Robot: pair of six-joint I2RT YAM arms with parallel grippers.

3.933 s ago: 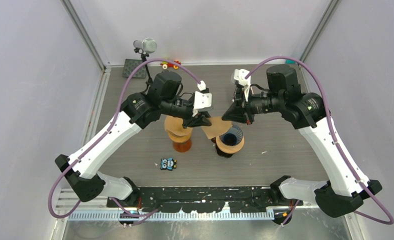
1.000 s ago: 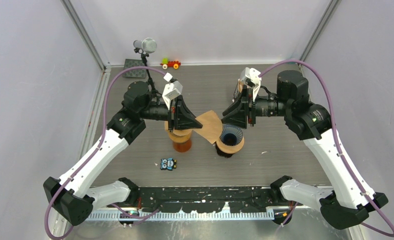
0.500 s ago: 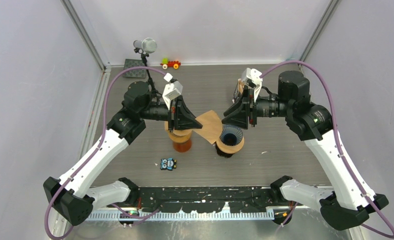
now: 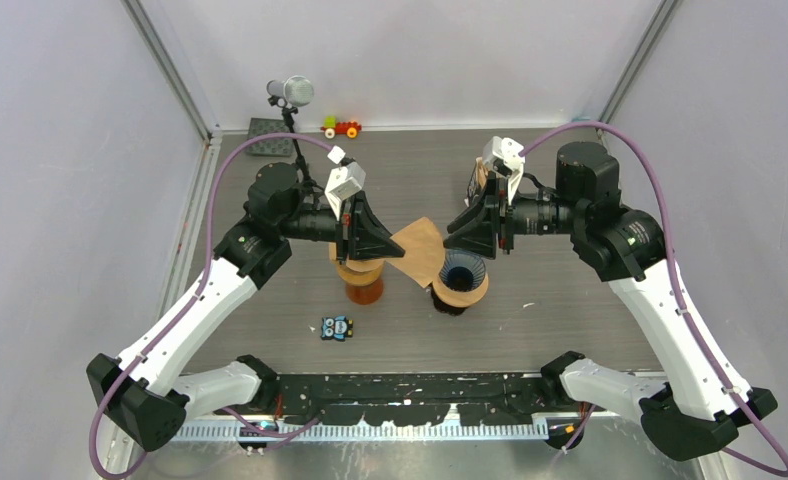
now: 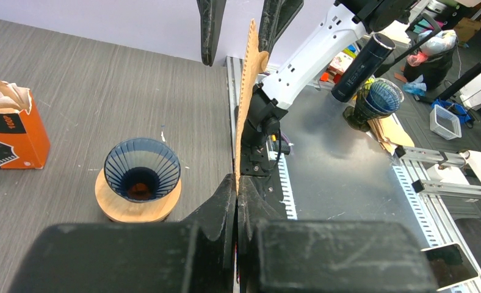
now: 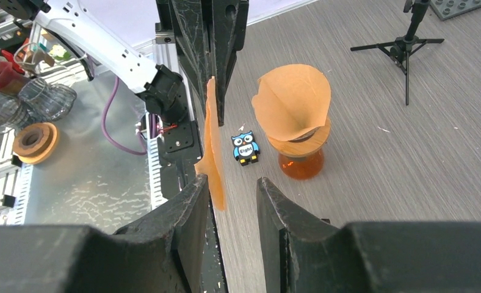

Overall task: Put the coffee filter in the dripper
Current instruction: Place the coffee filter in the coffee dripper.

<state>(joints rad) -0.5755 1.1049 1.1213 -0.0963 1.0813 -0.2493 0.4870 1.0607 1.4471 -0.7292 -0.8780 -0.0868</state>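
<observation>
My left gripper [image 4: 400, 252] is shut on a flat brown coffee filter [image 4: 422, 252] and holds it on edge above the table, beside the dripper's left rim. In the left wrist view the filter [image 5: 245, 91] rises edge-on from between the pressed fingers [image 5: 226, 201]. The dripper [image 4: 462, 272], dark blue ribbed glass on a wooden ring, stands empty; it also shows in the left wrist view [image 5: 141, 177]. My right gripper [image 4: 452, 240] faces the left one and is open. The filter's far edge [image 6: 212, 140] lies between its fingers, close to the left finger [image 6: 192, 201].
A second dripper [image 4: 358, 268] with a brown filter in it sits on an amber glass server [image 6: 299, 162] under my left gripper. An owl toy [image 4: 337, 328] lies in front. A microphone on a tripod [image 4: 290, 92], a toy car [image 4: 341, 127] and an orange box [image 5: 6, 131] stand further back.
Nothing has visibly moved over the last second. Compared with about four seconds ago, the left arm has drawn back to the left and the right gripper has shifted slightly right.
</observation>
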